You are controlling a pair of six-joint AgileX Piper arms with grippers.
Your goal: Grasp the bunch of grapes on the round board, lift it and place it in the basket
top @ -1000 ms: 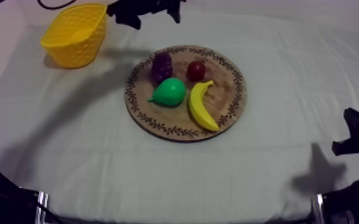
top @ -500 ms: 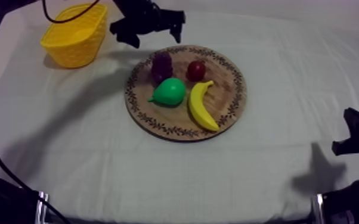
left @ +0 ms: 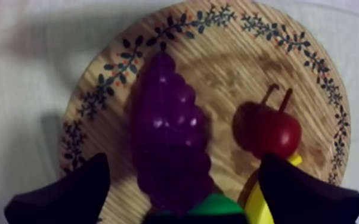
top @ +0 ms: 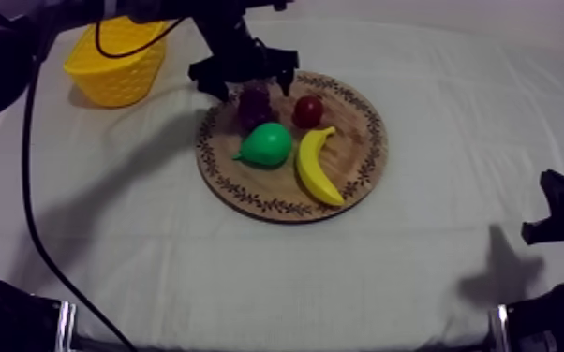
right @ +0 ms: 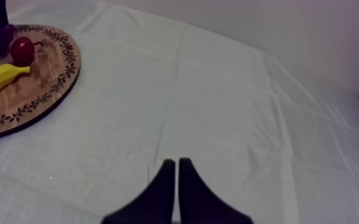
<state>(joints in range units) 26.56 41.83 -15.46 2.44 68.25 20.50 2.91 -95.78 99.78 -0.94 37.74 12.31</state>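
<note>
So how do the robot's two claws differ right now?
The left gripper is open, spread either side of the bunch of grapes on the wooden board; the right gripper is shut, a narrow wedge. The left is over the board, the right over bare cloth beside it. Both have two black fingers.

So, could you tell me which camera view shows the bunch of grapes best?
The left wrist view: the bunch of grapes lies close on the wooden board, between the fingers of the open left gripper. The top view shows it partly under that gripper; the right wrist view, a purple edge.
</note>
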